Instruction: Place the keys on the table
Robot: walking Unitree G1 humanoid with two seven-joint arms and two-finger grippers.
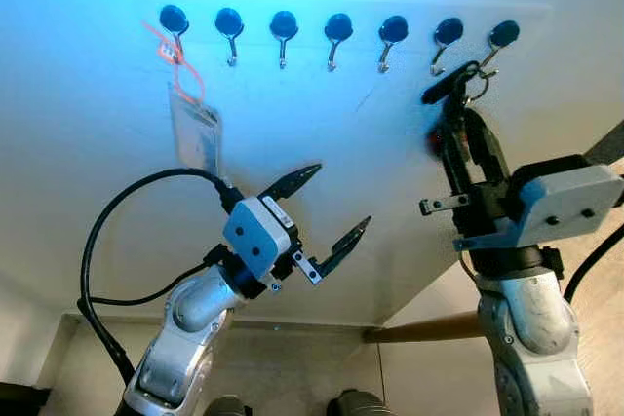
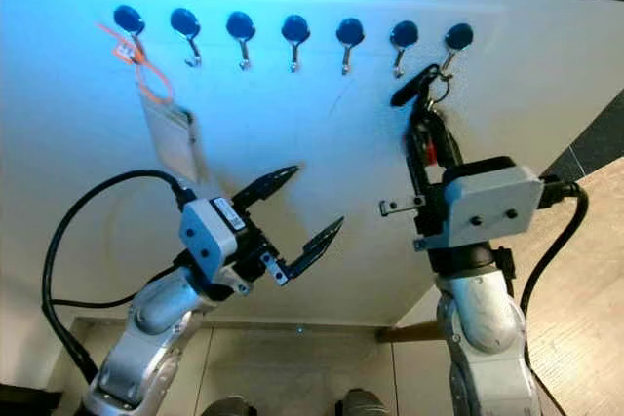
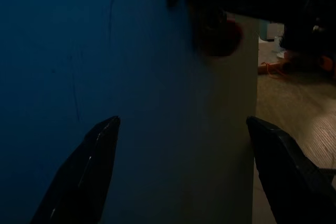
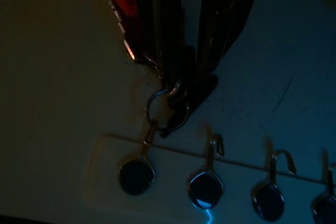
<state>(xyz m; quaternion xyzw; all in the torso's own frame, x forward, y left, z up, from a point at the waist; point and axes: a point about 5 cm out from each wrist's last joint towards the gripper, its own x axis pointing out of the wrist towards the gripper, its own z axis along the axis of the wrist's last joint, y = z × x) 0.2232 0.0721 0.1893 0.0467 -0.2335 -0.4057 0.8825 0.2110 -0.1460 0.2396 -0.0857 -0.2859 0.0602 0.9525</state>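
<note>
The right gripper [image 1: 450, 94] is pinched on the keys [image 4: 167, 109], whose ring is caught on the last hook [image 1: 492, 49] of the wall rack. The ring should be lifted clear before any pull. The left gripper [image 1: 330, 209] is held spread, idle.

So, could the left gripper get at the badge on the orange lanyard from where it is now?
Probably yes. The left gripper is open, and bare wall lies between it and the badge, which hangs free from the leftmost hook. The right gripper is at the keys, far off.

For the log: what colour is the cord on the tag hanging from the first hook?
Orange cord, clearest in the left eye view.
</note>
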